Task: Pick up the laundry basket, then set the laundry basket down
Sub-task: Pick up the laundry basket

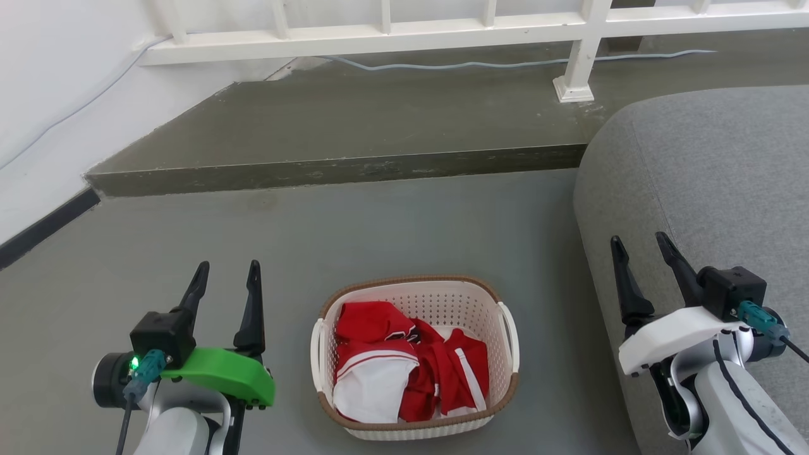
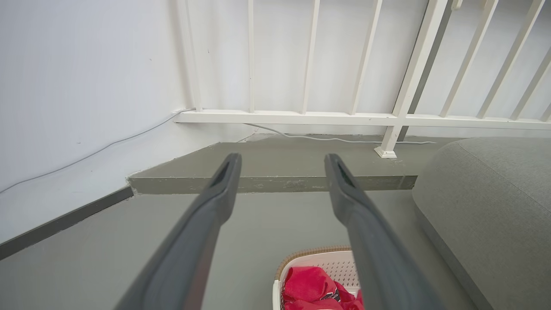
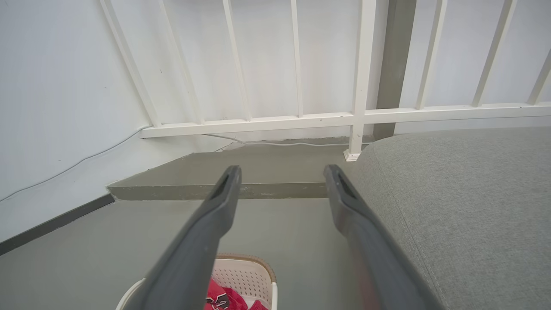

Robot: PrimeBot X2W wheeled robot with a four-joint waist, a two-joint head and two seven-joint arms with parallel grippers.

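I read no words or numbers; the print on the red garment (image 3: pixel 228 300) in the laundry basket (image 3: pixel 245 275) blurs.

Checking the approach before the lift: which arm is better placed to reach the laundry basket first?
Probably left. The left gripper hovers open over the floor, close to the left handle of the laundry basket. The right gripper, also open, sits farther from the right handle, by the grey sofa.

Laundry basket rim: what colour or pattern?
Brown with a woven look; the laundry basket shows best in the head view.
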